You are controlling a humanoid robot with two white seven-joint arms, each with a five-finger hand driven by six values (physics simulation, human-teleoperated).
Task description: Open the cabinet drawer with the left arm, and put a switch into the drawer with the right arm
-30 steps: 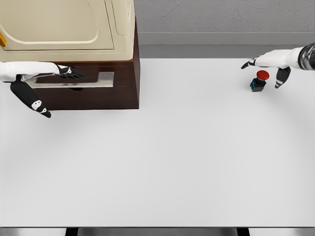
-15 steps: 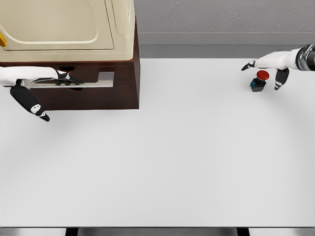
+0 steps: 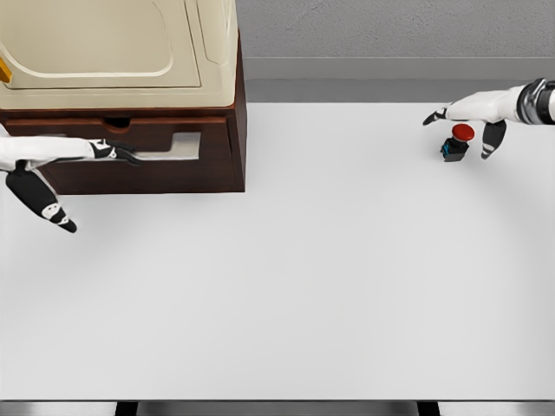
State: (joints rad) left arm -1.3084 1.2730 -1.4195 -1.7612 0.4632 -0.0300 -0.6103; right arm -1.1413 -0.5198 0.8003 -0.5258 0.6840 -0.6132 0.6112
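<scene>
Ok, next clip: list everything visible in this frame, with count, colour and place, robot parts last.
cabinet: one, dark brown base with cream top, far left of table.
drawer: one, brown with pale handle plate, in the cabinet's front.
switch: one, red button on dark body, far right of table.
table: one, white, fills the view.
left hand: white and black, fingers at the drawer handle.
right hand: white and black, spread open over the switch, not gripping.

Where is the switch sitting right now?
In the head view the switch stands on the white table at the far right, directly under the right hand, whose spread fingers straddle it, far from the cabinet.
</scene>
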